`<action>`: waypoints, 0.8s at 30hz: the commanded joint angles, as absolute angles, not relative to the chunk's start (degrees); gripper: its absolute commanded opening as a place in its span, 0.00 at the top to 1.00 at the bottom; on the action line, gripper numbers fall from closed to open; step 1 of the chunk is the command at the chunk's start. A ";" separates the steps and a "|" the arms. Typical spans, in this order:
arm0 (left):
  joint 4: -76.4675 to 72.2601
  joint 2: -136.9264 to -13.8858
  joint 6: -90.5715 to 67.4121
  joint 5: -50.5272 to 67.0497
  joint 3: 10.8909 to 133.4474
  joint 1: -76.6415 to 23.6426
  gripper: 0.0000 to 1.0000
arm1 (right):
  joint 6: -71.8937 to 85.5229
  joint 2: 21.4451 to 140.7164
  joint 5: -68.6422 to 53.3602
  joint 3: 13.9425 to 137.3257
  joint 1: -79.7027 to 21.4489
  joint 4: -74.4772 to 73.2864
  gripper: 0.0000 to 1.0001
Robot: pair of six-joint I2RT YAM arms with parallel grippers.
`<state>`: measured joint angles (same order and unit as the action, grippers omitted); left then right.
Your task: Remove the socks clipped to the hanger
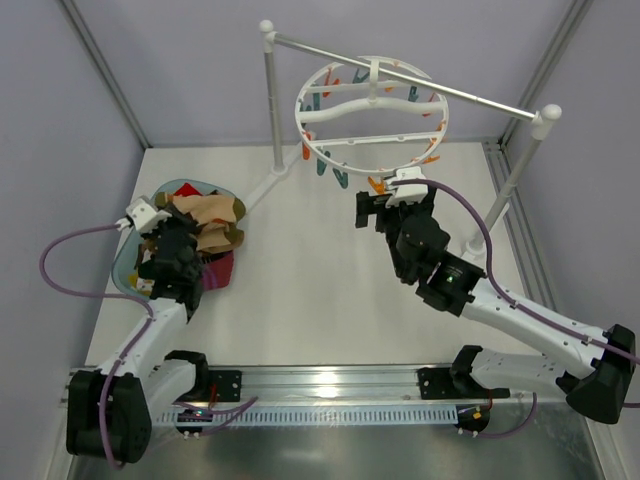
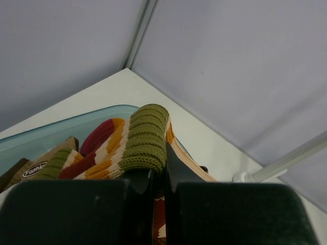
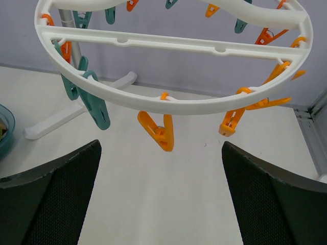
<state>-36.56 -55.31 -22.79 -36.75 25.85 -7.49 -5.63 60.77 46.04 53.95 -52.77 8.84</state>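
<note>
The white ring hanger (image 1: 372, 110) hangs from the rail with orange and teal clips round its rim. No sock shows on it in the top view or in the right wrist view (image 3: 168, 104). Several socks (image 1: 210, 225), tan, checked and red, lie piled in a teal tray (image 1: 128, 268). My left gripper (image 1: 178, 243) is over that pile. Its jaws stand almost together on a striped sock with a green cuff (image 2: 145, 138), with red and white fabric between them (image 2: 159, 176). My right gripper (image 1: 390, 205) is wide open and empty (image 3: 161, 168), just below the ring's near rim, under an orange clip (image 3: 159, 131).
The white rail stand (image 1: 410, 75) carries the hanger, with ball-topped posts at the back left (image 1: 272, 95) and at the right (image 1: 520, 170). Its foot (image 1: 262, 188) runs towards the tray. Grey walls close the back and sides.
</note>
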 commanded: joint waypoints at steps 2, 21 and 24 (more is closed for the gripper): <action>-44.10 -58.61 -26.63 -39.80 26.46 -6.33 1.00 | -5.89 59.15 45.61 53.53 -52.91 11.16 0.00; -56.35 -71.38 -31.46 -38.58 17.75 -6.24 0.86 | -5.89 57.30 44.21 52.38 -52.82 11.60 0.00; -51.51 -66.81 -32.25 -39.28 17.40 -6.33 0.40 | -5.89 57.39 44.03 52.38 -52.82 11.43 0.00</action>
<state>-55.40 -70.46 -31.44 -38.02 17.65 -6.52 -5.74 58.22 44.31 52.21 -52.77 9.04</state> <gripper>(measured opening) 0.531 0.996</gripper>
